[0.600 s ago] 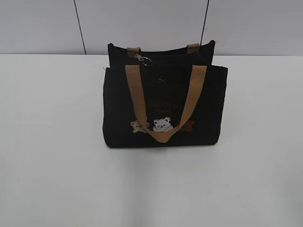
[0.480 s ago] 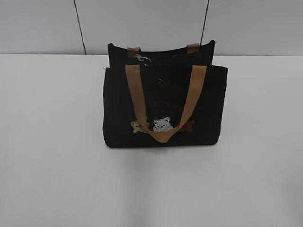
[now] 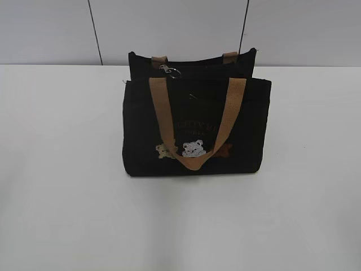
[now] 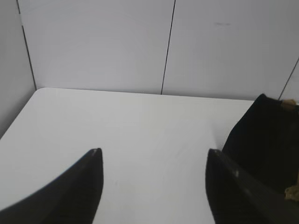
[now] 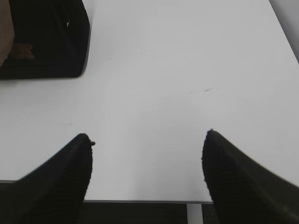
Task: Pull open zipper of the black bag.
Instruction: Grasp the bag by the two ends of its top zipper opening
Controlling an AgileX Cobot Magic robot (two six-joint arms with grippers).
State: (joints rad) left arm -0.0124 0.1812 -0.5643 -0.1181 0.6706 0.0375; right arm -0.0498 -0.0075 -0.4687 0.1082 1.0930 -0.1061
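Two grippers hang with jaws spread wide and empty: the left gripper (image 4: 154, 161) over bare tabletop (image 3: 62, 169) left of the black bag (image 3: 194, 121), the right gripper (image 5: 147, 140) near the tabletop's near right edge. The bag stands upright mid-table toward the far wall, its zipper (image 3: 192, 72) shut along the top, silver pull (image 3: 170, 71) at the left end beside a tan strap (image 3: 162, 113). Nothing pins the bag, so I'd guess a one-handed tug drags or tips it; jaws could also snag the strap instead.
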